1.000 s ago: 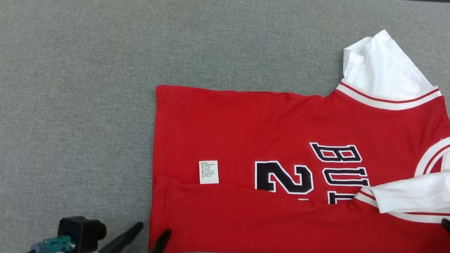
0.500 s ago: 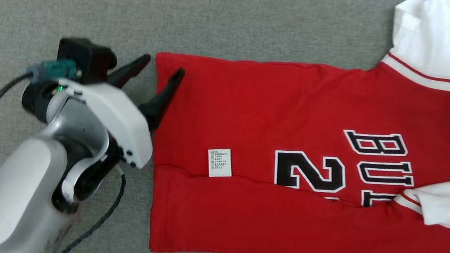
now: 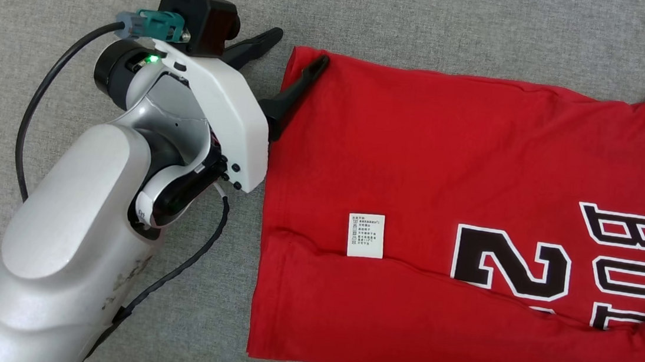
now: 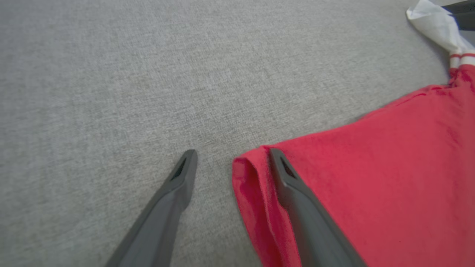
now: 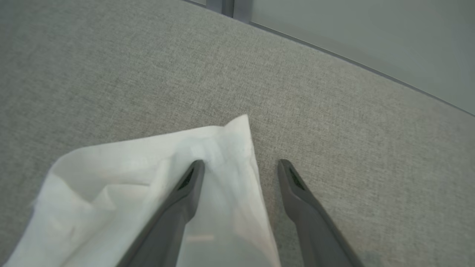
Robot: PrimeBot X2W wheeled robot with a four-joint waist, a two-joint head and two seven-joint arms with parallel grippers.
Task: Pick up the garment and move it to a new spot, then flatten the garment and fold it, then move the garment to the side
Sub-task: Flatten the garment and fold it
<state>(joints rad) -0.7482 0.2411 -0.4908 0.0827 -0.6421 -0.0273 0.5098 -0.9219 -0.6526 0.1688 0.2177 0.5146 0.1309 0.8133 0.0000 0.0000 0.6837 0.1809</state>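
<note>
Straddling the far hem corner of the garment (image 3: 419, 155) with the left end effector (image 3: 300, 47): spread to its widest, holding nothing, one finger over the red cloth, the other over bare worktop (image 3: 374, 8) just beside the edge. Marks a shift from a second back, when it was low by the near hem corner and just finishing its release; has since crossed the whole width of the hem.

Much the same at the right end effector (image 5: 242, 162): wide open, empty, one finger over the white sleeve (image 5: 130, 178), the other over worktop just past that sleeve's edge. No longer down by the near, folded-in sleeve.

Further out, lies flat with the hem toward the robot's left, the near long edge already turned over onto the body, the label (image 3: 366, 235) showing just above that fold. Appears unmoved itself; the picture's shift comes from the head camera.

Suggests the near fold is done and let go, with both sides now posed for the far one. Calls next for closing on corner and sleeve together, then drawing them toward the robot. Risks pinching only the top layer at the rolled hem corner.
</note>
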